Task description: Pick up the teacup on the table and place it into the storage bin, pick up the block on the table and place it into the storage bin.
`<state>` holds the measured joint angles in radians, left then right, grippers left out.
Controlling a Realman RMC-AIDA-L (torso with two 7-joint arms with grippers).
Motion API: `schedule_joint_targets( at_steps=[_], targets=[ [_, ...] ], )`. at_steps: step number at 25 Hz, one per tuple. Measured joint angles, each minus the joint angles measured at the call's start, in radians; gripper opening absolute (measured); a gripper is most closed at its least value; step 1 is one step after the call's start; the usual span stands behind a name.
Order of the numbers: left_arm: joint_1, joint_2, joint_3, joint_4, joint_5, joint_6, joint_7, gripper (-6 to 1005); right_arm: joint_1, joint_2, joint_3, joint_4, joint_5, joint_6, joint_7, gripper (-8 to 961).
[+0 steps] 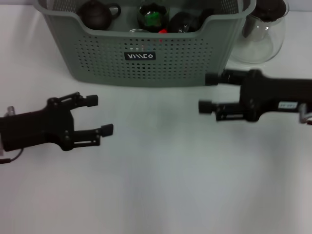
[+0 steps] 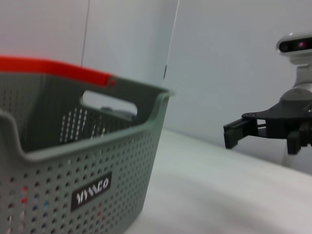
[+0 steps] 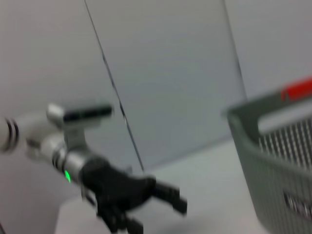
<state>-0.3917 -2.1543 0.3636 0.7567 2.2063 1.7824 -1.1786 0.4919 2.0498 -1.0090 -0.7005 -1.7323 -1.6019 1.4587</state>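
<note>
Head view shows both my grippers spread apart and empty: left gripper (image 1: pixel 97 115) near left, right gripper (image 1: pixel 208 92) just before the bin (image 1: pixel 146 61). No teacup or block on the table (image 1: pixel 161 185); I judge both already binned, so retreat comes next.

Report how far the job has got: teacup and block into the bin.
Mostly done, it seems. The table in front of the bin shows no teacup or block; dark teaware and a green item sit inside it, though the block can't be identified. Nothing is in hand: the left gripper and right gripper hover over the table, jaws open and empty. Little seems left.
</note>
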Motion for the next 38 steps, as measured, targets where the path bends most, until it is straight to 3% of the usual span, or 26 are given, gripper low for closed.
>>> schedule_joint_targets(
  at_steps=[10,38],
  targets=[
    [-0.014,-0.004,0.056,-0.042,0.000,-0.044,0.000,875,0.044,0.036,-0.008,0.030,-0.156,0.125,-0.002,858],
    [-0.016,-0.003,0.055,-0.060,-0.002,-0.063,-0.005,883,0.065,0.038,-0.001,0.044,-0.174,0.152,0.006,858]
  ],
)
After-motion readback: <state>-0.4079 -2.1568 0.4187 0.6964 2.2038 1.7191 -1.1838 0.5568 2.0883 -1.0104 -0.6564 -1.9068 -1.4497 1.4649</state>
